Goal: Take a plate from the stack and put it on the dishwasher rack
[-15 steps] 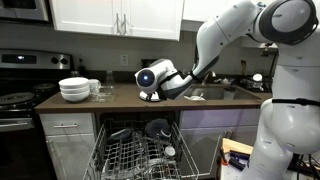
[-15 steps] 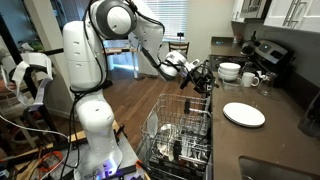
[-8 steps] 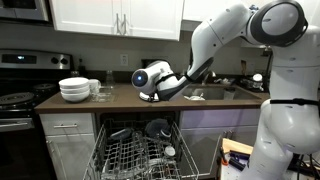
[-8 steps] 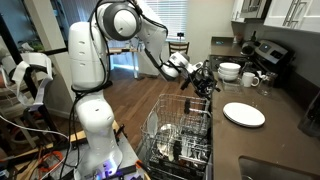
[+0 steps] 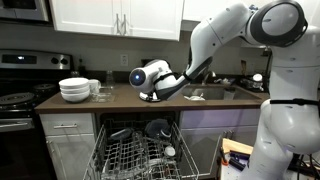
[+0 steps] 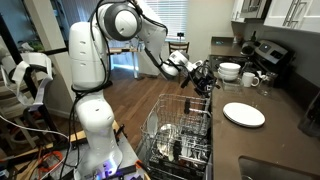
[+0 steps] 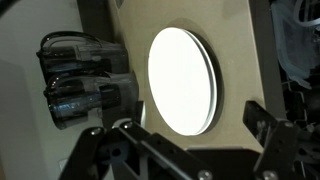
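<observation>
Two white plates [image 6: 243, 114], one on the other, lie flat on the brown countertop; in the wrist view they fill the middle. My gripper [image 7: 190, 140] is open and empty, its two black fingers [image 7: 262, 125] short of the plates' near edge, apart from them. In both exterior views the gripper [image 5: 149, 92] [image 6: 205, 79] hovers at the counter's front edge above the open dishwasher. The stack of white dishes [image 5: 75, 90] [image 6: 229, 71] sits further along the counter. The wire dishwasher rack [image 5: 135, 155] [image 6: 180, 135] is pulled out below, holding several dishes.
Clear glasses [image 7: 85, 85] [image 5: 100, 88] stand beside the stack, close to the plates. A stove [image 5: 20, 100] adjoins the counter. A sink [image 5: 215, 92] lies at the counter's other end. White cabinets [image 5: 115, 15] hang above.
My gripper has hardly moved. Nothing else moved.
</observation>
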You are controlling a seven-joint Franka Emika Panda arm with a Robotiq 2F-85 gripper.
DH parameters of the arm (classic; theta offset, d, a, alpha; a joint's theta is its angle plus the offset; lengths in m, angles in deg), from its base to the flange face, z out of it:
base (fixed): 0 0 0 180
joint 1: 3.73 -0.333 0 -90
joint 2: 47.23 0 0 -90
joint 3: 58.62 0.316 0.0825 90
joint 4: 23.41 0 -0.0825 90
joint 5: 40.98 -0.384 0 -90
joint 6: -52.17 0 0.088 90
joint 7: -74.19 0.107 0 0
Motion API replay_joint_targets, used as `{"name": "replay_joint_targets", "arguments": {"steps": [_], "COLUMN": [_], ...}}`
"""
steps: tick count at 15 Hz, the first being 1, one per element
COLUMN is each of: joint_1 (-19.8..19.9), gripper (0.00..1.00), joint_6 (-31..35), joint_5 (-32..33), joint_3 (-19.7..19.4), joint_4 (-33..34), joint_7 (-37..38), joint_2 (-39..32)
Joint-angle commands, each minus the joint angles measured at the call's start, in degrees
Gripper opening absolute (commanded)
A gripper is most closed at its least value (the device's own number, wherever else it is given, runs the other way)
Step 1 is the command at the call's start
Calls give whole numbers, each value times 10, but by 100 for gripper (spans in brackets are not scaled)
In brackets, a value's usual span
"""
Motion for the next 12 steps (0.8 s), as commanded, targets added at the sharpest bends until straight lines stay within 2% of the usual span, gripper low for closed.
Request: {"name": "replay_joint_targets", "arguments": {"steps": [1, 11, 12], "joint_1": [7, 26, 26], "gripper": [100, 100, 92], "joint_6": [-3, 20, 22], "joint_5": [15, 7, 4], "joint_3": [0, -13, -12], "joint_4": [16, 109, 118], "joint_7": [-5, -37, -40], "joint_2": [-16, -93, -101]}}
